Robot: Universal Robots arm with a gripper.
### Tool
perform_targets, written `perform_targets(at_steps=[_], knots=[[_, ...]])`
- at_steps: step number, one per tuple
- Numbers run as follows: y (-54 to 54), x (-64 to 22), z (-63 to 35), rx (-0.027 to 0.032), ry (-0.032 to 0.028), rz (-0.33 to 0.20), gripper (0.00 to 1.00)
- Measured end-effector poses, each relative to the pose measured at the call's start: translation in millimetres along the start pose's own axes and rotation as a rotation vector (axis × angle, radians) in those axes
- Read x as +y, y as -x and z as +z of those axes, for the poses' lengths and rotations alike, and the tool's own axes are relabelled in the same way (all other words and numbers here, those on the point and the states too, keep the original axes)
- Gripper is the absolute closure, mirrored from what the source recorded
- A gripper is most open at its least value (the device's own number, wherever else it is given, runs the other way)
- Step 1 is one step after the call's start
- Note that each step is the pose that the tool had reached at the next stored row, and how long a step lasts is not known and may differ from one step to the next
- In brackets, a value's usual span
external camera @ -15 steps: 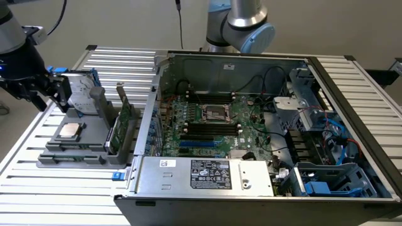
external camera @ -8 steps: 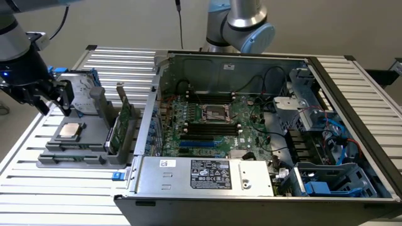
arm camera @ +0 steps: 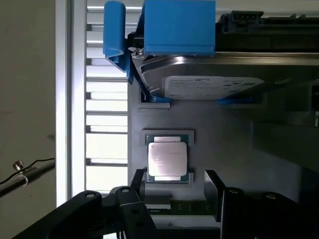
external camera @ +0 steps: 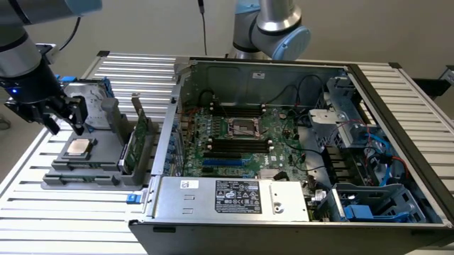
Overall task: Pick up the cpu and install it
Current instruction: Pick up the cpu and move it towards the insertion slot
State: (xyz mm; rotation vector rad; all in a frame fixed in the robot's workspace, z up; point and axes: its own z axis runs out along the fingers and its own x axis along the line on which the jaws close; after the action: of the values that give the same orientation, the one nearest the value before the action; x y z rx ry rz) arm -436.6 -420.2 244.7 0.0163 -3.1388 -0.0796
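The claw (external camera: 65,127) stands released, its dark fingers (arm camera: 215,191) spread wide and gripping nothing. It hovers just above the gray holder (external camera: 95,172), over the shallow pocket toward the holder's end nearest the exterior camera. In that pocket lies the cpu (external camera: 80,147), flat, silvery top up with a thin green rim. In the wrist view the cpu (arm camera: 167,159) sits between the two fingers, apart from both. The tips do not touch the holder.

At the holder's far end the hard drive (external camera: 89,98) leans in its blue bracket (arm camera: 174,27), labelled face tilted toward the cpu pocket. Along the holder's side toward the exterior view's right, a thin green circuit card (external camera: 138,139) stands on edge in a slot. Just beyond that side lies the open computer case (external camera: 269,74), motherboard exposed, with the bare cpu socket (external camera: 245,127) near its middle — well apart from the holder. Holder and case both rest on a slatted metal table (external camera: 64,223)
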Motion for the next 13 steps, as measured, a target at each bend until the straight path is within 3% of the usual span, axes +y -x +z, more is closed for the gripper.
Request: perform_targets(at_steps=[13], knots=[[3.2, -1.1, 21.2, 0.0244, 0.0001, -0.001, 0.40]])
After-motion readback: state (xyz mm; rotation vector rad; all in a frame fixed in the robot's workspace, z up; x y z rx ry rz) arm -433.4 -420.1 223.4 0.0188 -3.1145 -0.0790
